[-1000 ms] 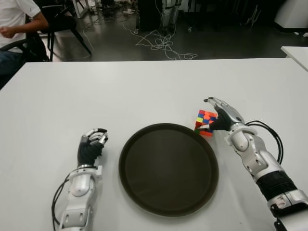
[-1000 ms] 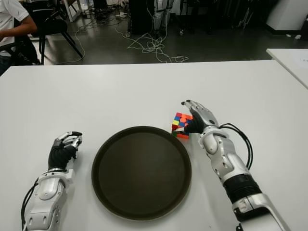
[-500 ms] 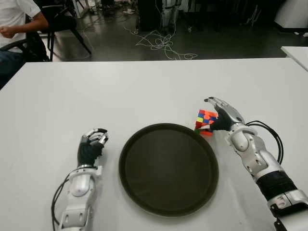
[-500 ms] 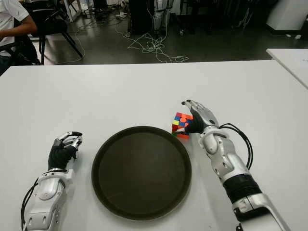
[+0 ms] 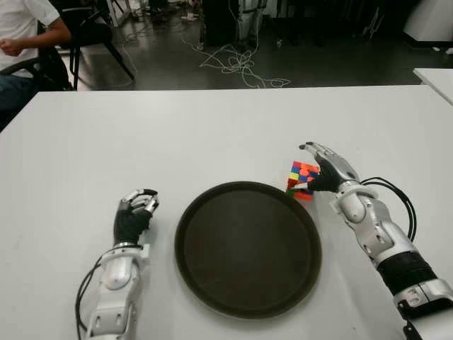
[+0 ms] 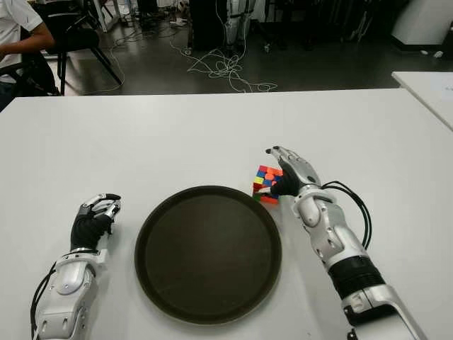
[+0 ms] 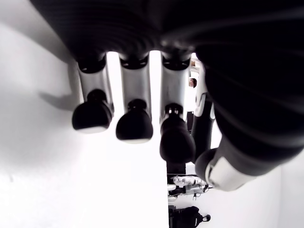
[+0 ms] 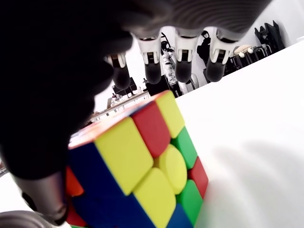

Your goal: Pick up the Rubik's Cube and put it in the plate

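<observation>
The Rubik's Cube stands tilted on the white table, right at the far right rim of the round dark plate. My right hand is against the cube's right side. Its fingers stretch out straight above the cube without closing on it, and the thumb lies alongside it. The hand is open. My left hand shows to the left of the plate with its fingers curled and nothing in them.
A person sits on a chair beyond the table's far left corner. Cables lie on the floor behind the table. Another white table's corner shows at the right edge.
</observation>
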You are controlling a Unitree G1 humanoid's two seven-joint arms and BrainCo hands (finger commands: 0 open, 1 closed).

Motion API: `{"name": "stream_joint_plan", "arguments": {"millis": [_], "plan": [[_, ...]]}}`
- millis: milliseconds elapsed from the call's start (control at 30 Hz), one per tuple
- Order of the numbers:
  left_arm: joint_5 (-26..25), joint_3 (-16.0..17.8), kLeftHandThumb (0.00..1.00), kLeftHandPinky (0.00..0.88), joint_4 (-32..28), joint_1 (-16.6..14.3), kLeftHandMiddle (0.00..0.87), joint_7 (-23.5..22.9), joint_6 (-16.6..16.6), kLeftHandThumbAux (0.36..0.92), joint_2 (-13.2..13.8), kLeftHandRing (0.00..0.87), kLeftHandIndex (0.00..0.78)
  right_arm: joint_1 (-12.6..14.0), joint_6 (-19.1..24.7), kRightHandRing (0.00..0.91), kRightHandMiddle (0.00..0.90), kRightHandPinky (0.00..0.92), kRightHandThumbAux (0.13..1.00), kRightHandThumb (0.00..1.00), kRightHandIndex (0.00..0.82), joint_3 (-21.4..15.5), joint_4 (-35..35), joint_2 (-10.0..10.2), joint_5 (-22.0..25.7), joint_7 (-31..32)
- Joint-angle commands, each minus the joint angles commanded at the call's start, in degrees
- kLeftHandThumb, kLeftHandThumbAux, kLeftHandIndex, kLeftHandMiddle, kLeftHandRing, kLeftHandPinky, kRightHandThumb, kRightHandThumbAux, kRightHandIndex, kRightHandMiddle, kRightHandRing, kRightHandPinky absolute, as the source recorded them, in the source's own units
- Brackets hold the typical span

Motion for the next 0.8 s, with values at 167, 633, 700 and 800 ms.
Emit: {"name": "stream_joint_plan", "arguments": {"millis": [167, 633, 700, 800], "plan": [[-0.05, 0.0, 0.712, 0.813, -0.01, -0.01, 0.813, 0.07, 0.2, 0.704, -0.03, 0.822, 0.444, -0.15, 0.25, 0.0, 0.0, 0.0, 0.718, 0.0, 0.0, 0.12, -0.29, -0.02, -0.08, 0.52], [-0.25, 0.11, 0.711, 0.818, -0.34, -0.01, 0.815, 0.27, 0.93, 0.704, -0.33, 0.823, 0.444, -0.51, -0.29, 0.0, 0.0, 0.0, 0.744, 0.0, 0.0, 0.65, -0.73, 0.17, -0.07, 0.69], [-0.11, 0.05, 0.711, 0.816, -0.49, 0.01, 0.815, 0.34, 1.04, 0.704, -0.31, 0.822, 0.444, -0.59, -0.67, 0.0, 0.0, 0.0, 0.744, 0.0, 0.0, 0.8, -0.58, 0.08, -0.13, 0.56], [0.13, -0.03, 0.711, 0.816, -0.67, 0.06, 0.814, 0.47, 1.2, 0.704, -0.28, 0.822, 0.444, -0.72, -1.05, 0.0, 0.0, 0.0, 0.745, 0.0, 0.0, 1.01, -0.35, 0.01, -0.27, 0.42]]}}
